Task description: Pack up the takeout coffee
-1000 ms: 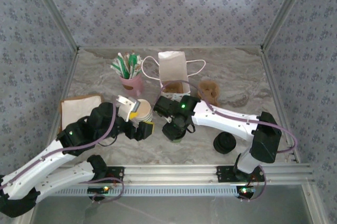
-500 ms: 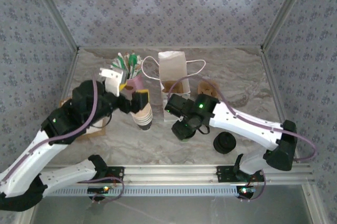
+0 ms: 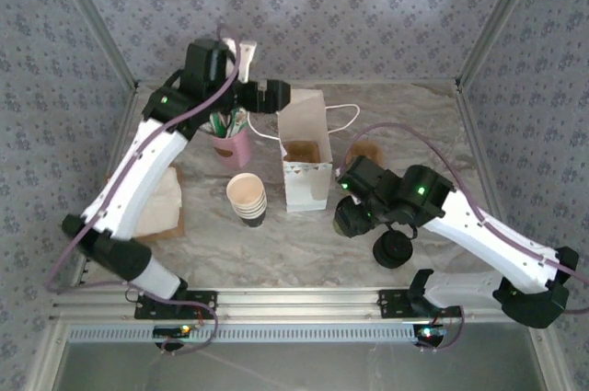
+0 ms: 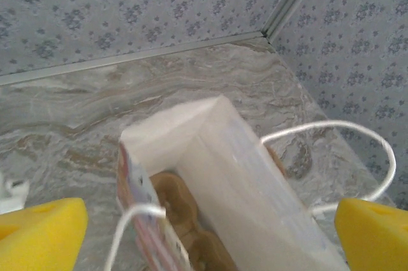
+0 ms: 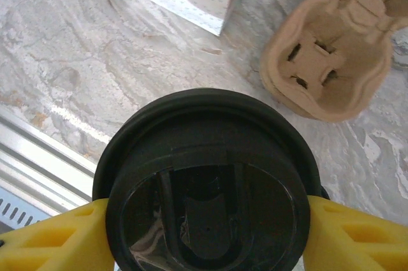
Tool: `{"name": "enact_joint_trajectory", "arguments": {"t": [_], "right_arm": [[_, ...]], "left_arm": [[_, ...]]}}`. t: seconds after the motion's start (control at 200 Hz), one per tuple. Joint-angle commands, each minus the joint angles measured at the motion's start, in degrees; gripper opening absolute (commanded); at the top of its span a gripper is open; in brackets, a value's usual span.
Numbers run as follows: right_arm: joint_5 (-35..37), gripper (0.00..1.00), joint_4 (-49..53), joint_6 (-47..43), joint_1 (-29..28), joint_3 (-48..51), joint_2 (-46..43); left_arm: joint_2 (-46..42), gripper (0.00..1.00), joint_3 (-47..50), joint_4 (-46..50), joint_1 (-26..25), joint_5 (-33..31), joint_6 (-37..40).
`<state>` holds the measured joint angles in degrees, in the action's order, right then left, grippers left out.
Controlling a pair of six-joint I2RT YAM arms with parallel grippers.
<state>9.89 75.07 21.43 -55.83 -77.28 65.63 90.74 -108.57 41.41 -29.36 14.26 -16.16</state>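
The right tool (image 5: 204,236) grips the takeout coffee (image 5: 207,169) by its sides above the marble bench (image 5: 76,73), near a cardboard cup carrier (image 5: 331,60). The left tool (image 4: 205,236) hangs spread wide over the open white bag (image 4: 242,175).

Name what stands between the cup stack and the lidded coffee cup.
The open white paper bag stands between cup stack and coffee cup, in the top view.

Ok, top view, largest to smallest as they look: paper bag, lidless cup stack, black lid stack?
1. paper bag, clearly largest.
2. lidless cup stack.
3. black lid stack.
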Motion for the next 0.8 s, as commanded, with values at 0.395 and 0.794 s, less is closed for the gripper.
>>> {"name": "enact_joint_trajectory", "arguments": {"t": [0.395, 0.794], "right_arm": [[-0.7, 0.68, 3.6, -0.8, 8.6, 0.1, -4.5], [-2.1, 0.68, 5.6, -2.3, 13.7, -1.3, -6.5]], "left_arm": [[43.3, 0.98, -52.5, 16.1, 7.7, 31.5, -2.4], [37.2, 0.97, -35.5, 11.7, 5.2, 36.3, -1.0]]}}
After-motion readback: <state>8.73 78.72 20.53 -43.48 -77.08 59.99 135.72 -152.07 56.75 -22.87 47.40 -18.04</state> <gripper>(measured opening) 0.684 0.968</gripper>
